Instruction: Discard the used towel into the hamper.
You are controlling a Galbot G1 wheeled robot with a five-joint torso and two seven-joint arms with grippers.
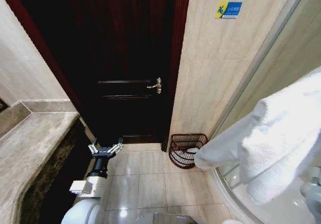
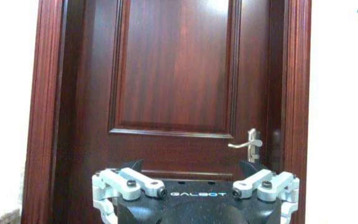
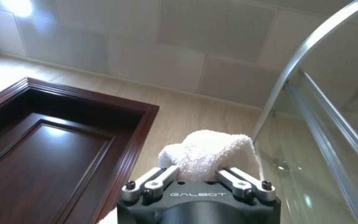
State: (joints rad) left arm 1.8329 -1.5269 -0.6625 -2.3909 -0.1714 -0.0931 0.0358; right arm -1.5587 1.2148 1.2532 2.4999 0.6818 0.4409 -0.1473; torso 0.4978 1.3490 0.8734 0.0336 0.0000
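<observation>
holding a white, thick-piled terry towel (image 3: pixel 207 156), the right gripper (image 3: pixel 197 179) was raised high beside the curved glass shower screen (image 1: pixel 261 68), its fingers clenched on a bunched fold. in the head view the towel (image 1: pixel 266 143) hung in heavy soft drapes on the right, one corner trailing down toward the small dark red-brown open-weave wire hamper (image 1: pixel 186 149). the hamper stood on the beige tiled floor (image 1: pixel 145 179) against the wall, in the corner just beside the dark wooden door (image 1: pixel 120 58), with something pale already inside. the left gripper (image 1: pixel 106 149) idled low near the stone counter's (image 1: pixel 30 148) front edge, fingers spread, nothing held. judgement: the towel looked light, limp and non-slippery, not fragile; a pinch on a gathered fold suits it, though loose ends may snag the hamper's rim or drape outside.
</observation>
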